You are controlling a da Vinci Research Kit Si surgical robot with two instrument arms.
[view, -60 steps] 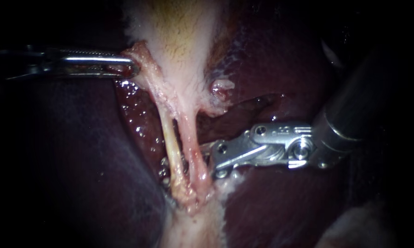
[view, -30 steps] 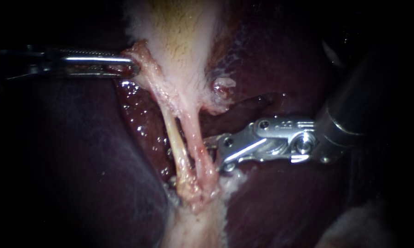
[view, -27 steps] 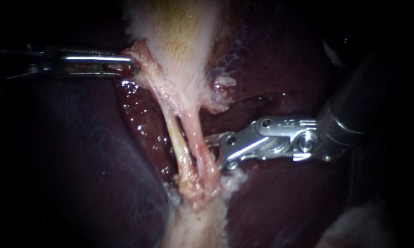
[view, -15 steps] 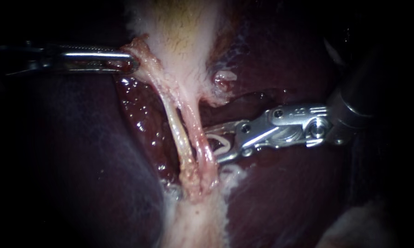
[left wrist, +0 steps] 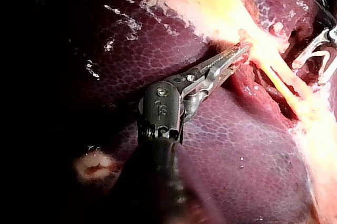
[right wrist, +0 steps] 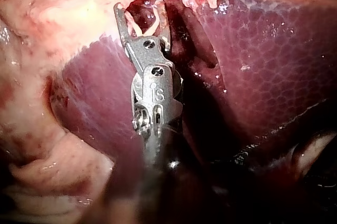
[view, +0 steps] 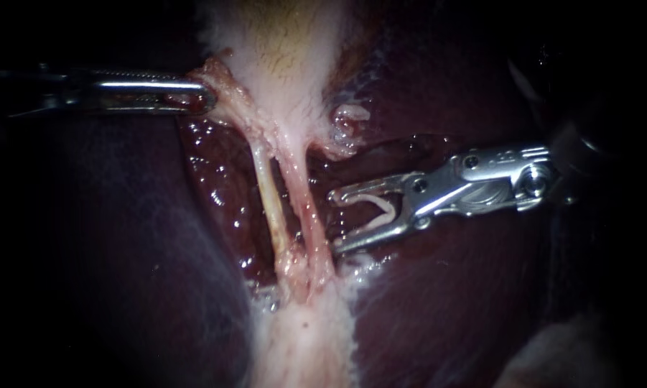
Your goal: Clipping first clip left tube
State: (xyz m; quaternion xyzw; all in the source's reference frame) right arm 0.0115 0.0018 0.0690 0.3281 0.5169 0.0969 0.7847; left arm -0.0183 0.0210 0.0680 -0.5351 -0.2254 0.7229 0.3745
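Observation:
Two thin tubes run from the pale gallbladder down to a fatty stump: the yellowish left tube and the pink right tube. My left instrument comes in from the left, jaws shut on tissue at the gallbladder's neck, also in the left wrist view. My right instrument stands just right of the right tube. Its jaws are wide apart and carry a white clip between them, as the right wrist view also shows. No clip shows on either tube.
Dark purple liver surrounds the tubes on both sides. A wet red bed lies left of the tubes. Pale fatty tissue spreads below their junction. A small pale nub sits right of the gallbladder's neck.
My right instrument has drawn back to the right and upward, off the tubes, with the white clip still in its jaws. The left instrument keeps its hold.

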